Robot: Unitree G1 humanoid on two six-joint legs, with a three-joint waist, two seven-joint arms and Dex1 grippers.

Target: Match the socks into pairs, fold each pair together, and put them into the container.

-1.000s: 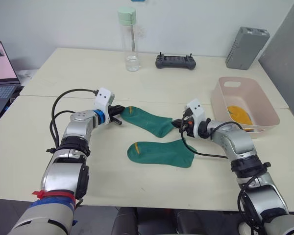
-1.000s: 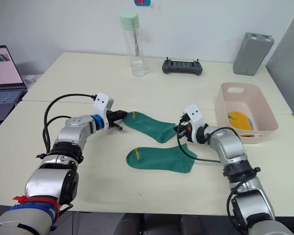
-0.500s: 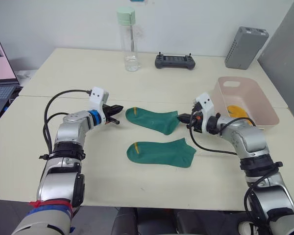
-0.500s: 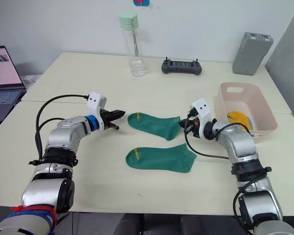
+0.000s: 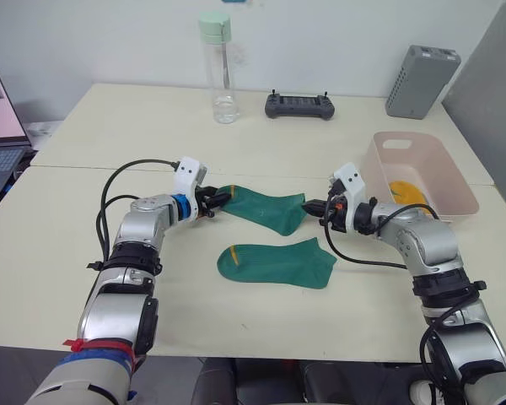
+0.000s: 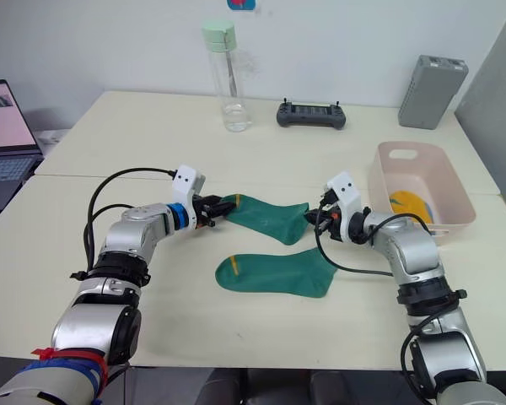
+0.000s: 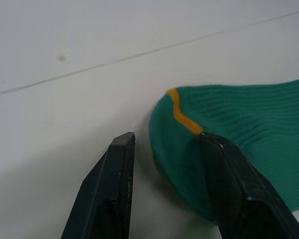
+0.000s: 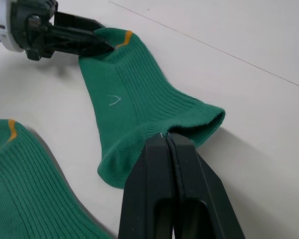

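Cream table (image 5: 261,143), made of two tops butted along a seam. A clear bottle (image 5: 221,69) with a pale green cap is stood upright near the far edge. A dark handheld controller (image 5: 300,105) is laid flat just beside it, to the robot's right. A grey ribbed box (image 5: 422,69) is set at the far right corner, leaning back. An open laptop (image 5: 0,126) with a lit screen is seen off the table's left side.

Head stereo views look down over the table (image 5: 261,143); both close wrist views share one green sock (image 8: 139,119).
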